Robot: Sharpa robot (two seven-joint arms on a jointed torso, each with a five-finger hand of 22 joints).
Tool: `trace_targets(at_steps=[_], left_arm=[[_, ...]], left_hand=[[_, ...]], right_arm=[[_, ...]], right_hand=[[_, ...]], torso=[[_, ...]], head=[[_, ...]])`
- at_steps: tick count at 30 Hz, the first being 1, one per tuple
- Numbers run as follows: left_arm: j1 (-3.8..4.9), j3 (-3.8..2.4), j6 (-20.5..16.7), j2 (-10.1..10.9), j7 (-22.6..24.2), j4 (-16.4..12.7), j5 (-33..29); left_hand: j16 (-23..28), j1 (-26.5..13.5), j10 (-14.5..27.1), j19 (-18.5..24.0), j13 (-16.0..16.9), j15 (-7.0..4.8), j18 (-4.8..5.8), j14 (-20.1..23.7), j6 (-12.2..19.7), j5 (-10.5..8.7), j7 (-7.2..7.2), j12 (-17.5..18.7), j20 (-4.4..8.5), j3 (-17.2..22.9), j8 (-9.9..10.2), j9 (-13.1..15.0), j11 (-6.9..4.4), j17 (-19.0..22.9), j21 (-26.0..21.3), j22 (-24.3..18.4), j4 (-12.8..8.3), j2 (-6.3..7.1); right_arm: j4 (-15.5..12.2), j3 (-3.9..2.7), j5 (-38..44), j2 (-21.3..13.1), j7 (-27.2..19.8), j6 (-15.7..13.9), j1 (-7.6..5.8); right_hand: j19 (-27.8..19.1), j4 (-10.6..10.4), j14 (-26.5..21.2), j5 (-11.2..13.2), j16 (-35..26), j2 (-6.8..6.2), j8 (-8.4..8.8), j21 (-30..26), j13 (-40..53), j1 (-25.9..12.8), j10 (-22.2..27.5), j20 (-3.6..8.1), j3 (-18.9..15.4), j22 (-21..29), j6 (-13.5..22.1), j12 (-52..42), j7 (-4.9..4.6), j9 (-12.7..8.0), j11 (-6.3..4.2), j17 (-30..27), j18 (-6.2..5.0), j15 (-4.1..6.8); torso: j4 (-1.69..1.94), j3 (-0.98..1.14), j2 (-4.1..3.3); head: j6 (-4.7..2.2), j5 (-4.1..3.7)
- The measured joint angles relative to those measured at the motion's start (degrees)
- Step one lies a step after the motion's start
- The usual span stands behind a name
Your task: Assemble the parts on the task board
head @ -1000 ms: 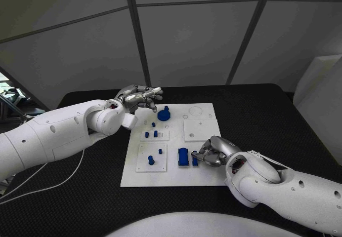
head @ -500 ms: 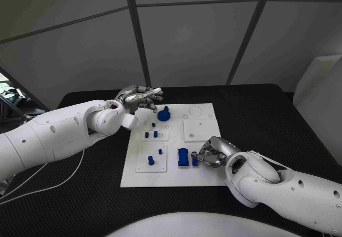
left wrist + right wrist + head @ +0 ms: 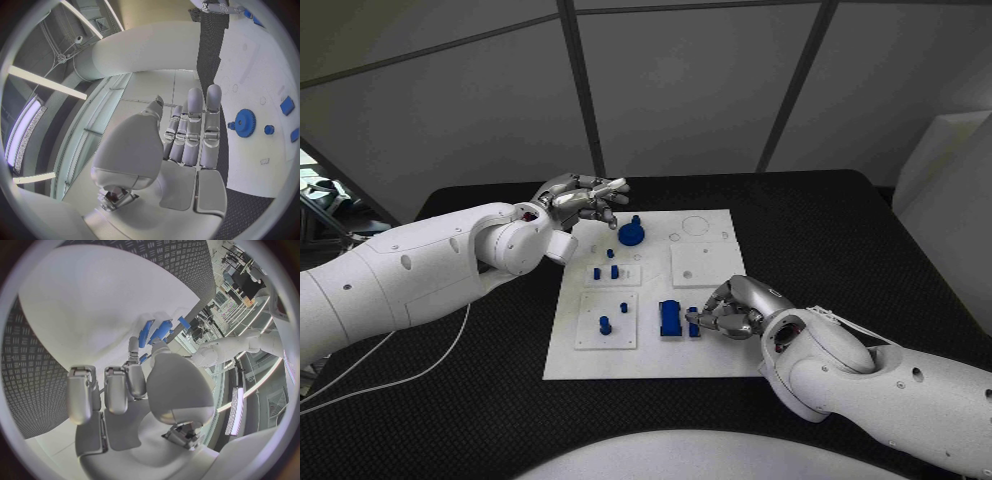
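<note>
Scanning from the bench's [image 3: 473, 400] left side: left hand [image 3: 583, 199] hovering off the far left corner of the task board [image 3: 711, 350], fingers loosely curled with nothing in them, palm clear of every part. Blue gear [image 3: 632, 234] standing on the board just beside that hand, on its board side; seen likewise to the right of the fingers in the left wrist view [image 3: 244, 123]. Small blue pegs [image 3: 606, 271] upright in the plate next toward the robot, two pegs nearer again on the near left plate.

Moving to mid-board: blue block [image 3: 671, 319] standing with long axis running near to far, parallel to the board's side edges. Slim blue piece [image 3: 694, 322] just beside it on the right, same axis, whether or not touching the right hand's fingertips [image 3: 701, 318].

Right hand [image 3: 728, 308] over the near right part of the board, fingers drawn in narrow at that slim piece, not pinching it; whether actually touching it, cannot tell. Right wrist view showing blue pieces [image 3: 160, 331] directly ahead of the fingers, close.

Judged: right hand far nearer the block pair, which lies to its left; left hand well apart from them, nearer the gear.
</note>
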State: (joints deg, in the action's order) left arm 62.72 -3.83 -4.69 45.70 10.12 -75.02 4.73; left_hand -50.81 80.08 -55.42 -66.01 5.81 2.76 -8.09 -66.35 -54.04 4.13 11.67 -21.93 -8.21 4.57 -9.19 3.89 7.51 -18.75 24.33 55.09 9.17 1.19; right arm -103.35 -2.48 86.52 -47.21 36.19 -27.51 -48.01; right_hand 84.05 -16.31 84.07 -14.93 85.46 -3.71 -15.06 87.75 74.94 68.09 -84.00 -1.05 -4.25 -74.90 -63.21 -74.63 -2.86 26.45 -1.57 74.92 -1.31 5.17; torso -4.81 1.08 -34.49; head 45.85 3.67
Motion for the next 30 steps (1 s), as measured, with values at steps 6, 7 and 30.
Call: trace_targets(at_steps=[6, 7, 30], left_arm=[[0.0, 0.0, 0.0, 0.0, 0.0, 0.0, 0.0], [0.0, 0.0, 0.0, 0.0, 0.0, 0.0, 0.0], [0.0, 0.03, 0.0, 0.0, 0.0, 0.0, 0.0]], left_hand=[[0.0, 0.0, 0.0, 0.0, 0.0, 0.0, 0.0, 0.0, 0.0, 0.0, 0.0, 0.0, 0.0, 0.0, 0.0, 0.0, 0.0, 0.0, 0.0, 0.0, 0.0, 0.0], [0.0, 0.0, 0.0, 0.0, 0.0, 0.0, 0.0, 0.0, 0.0, 0.0, 0.0, 0.0, 0.0, 0.0, 0.0, 0.0, 0.0, 0.0, 0.0, 0.0, 0.0, 0.0], [0.0, 0.0, 0.0, 0.0, 0.0, 0.0, 0.0, 0.0, 0.0, 0.0, 0.0, 0.0, 0.0, 0.0, 0.0, 0.0, 0.0, 0.0, 0.0, 0.0, 0.0, 0.0]], right_arm=[[-0.2, 0.0, 0.1, -1.6, -3.7, -2.9, 0.0], [-0.3, 0.0, 0.1, -1.9, -4.5, -3.2, 0.0], [0.8, 0.08, 0.6, -1.8, -16.7, -0.9, 0.02]], right_hand=[[0.0, 1.4, -0.1, -1.5, -0.3, -0.59, 4.43, -0.6, 0.0, 4.7, 1.0, -1.86, -1.0, 0.0, 5.8, 2.3, -2.65, -2.0, 2.23, 0.0, 0.0, -1.92], [-0.1, 1.7, -0.1, -1.8, -0.3, -0.38, 5.15, -0.6, 0.0, 5.8, 1.0, -2.18, -1.1, 0.0, 6.3, 2.3, -3.13, -2.5, 2.65, 0.0, 0.0, -2.32], [-0.1, 7.7, 0.0, -8.0, 0.0, 3.06, 11.29, -0.8, 7.2, 17.9, 1.8, -3.78, 10.9, 0.0, 6.4, 1.9, -4.88, -12.7, 4.05, 0.0, 0.0, -3.65]], torso=[[-0.01, -0.02, 0.01], [-0.01, -0.03, 0.01], [0.05, 0.02, -0.05]], head=[[-0.06, 0.06], [-0.07, 0.07], [0.28, 0.19]])
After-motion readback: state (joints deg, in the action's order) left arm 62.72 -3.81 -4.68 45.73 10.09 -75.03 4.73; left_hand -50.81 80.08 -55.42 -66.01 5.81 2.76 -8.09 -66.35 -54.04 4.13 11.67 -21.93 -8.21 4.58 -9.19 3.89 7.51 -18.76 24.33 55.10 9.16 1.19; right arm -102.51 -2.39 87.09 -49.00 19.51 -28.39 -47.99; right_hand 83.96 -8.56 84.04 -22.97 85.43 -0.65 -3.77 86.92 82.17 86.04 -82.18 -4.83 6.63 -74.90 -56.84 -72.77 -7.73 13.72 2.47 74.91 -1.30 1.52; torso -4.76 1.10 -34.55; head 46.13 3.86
